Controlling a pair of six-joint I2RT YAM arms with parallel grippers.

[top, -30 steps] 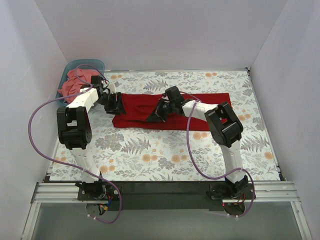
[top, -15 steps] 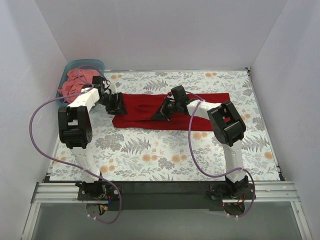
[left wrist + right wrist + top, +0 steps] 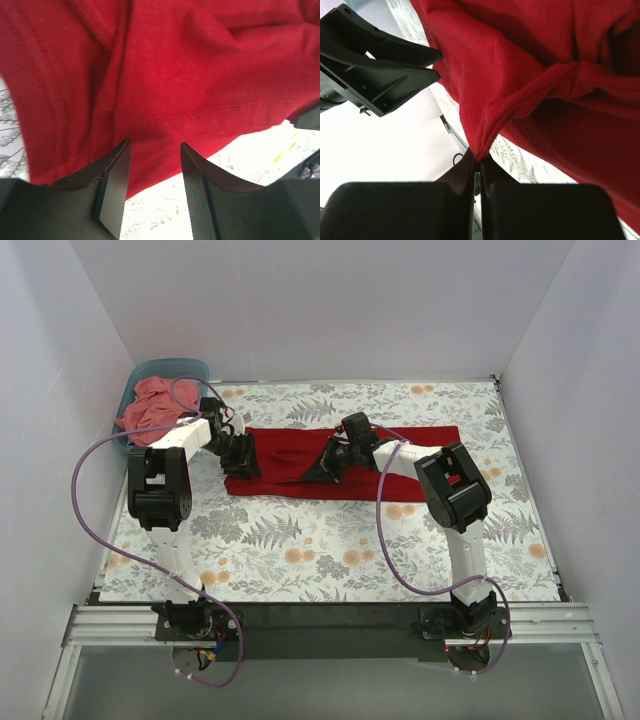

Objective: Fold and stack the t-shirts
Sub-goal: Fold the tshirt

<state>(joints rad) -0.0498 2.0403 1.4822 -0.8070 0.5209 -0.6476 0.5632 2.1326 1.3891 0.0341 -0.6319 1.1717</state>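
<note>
The crimson t-shirt lies as a long folded strip across the back middle of the table. My left gripper is open at the shirt's left end; in the left wrist view its jaws straddle the shirt's hem without closing. My right gripper is shut on a pinch of the crimson shirt near its middle, the cloth pulled into a peak at its tips. The salmon-pink t-shirt lies crumpled in the teal tub.
The teal tub stands at the back left corner against the wall. The table has a floral cloth. White walls close in the back and both sides. The left gripper's black fingers show in the right wrist view.
My left gripper has moved right and a little down onto the shirt's left end. My right gripper has shifted slightly right and stays shut on the cloth.
</note>
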